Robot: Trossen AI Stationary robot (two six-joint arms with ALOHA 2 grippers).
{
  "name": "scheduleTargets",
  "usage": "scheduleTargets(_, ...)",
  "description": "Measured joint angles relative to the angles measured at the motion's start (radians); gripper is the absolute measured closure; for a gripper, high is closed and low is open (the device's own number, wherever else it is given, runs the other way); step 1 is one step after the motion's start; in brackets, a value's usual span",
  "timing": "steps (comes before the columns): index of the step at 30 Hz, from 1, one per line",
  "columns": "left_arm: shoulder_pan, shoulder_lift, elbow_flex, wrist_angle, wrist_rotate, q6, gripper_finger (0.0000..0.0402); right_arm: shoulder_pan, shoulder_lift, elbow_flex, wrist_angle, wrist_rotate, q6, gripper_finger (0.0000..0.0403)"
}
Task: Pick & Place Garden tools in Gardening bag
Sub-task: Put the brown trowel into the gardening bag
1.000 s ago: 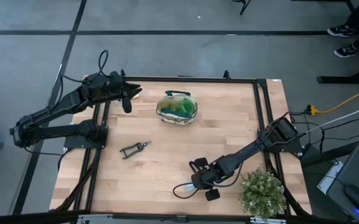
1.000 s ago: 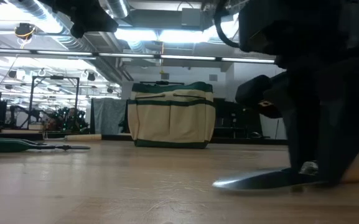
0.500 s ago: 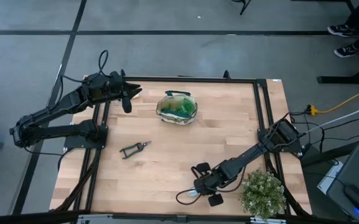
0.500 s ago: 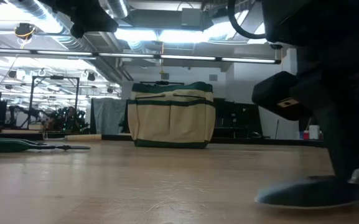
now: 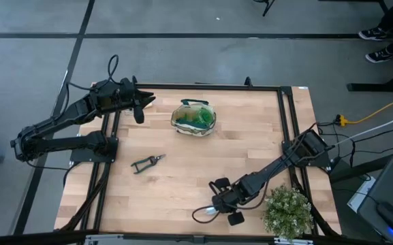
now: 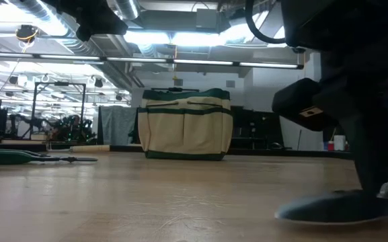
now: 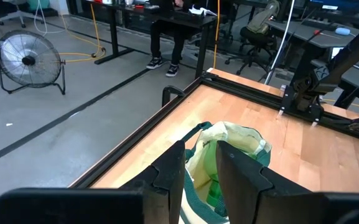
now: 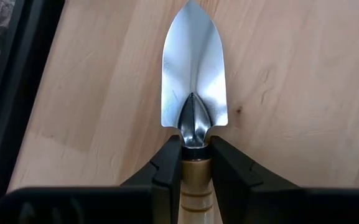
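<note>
The right gripper (image 8: 190, 163) clamps the neck of one silver trowel (image 8: 194, 76) near the desk's front edge, one pair of pruning shears (image 5: 147, 162) lies mid-left, one gardening bag (image 5: 194, 118) stands by the back edge, beside the left gripper (image 5: 140, 109) with fingers slightly parted, gripping nothing.

Looks like a robotics lab / open-plan workshop: wood-top table (image 5: 203, 163) in a black metal frame on grey concrete floor w/ taped lines. Beyond it, a floor fan (image 7: 31, 62), desks w/ office chairs (image 7: 258, 31), a seated person's legs (image 7: 165, 46), yellow cables (image 5: 380, 110). Ceiling has exposed ducts (image 6: 180, 62) & strip lights; equipment racks (image 6: 52, 107) at back.
</note>
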Motion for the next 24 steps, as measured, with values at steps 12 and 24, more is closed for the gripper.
scheduleTargets(12,0.0,0.0,0.0,0.0,0.0,0.0,0.0316,-0.107,-0.012,-0.002,-0.027,0.008,-0.075,0.0333)
scheduleTargets(24,0.0,0.0,0.0,0.0,0.0,0.0,0.0315,-0.321,-0.027,-0.002,-0.08,0.007,-0.129,0.0334)
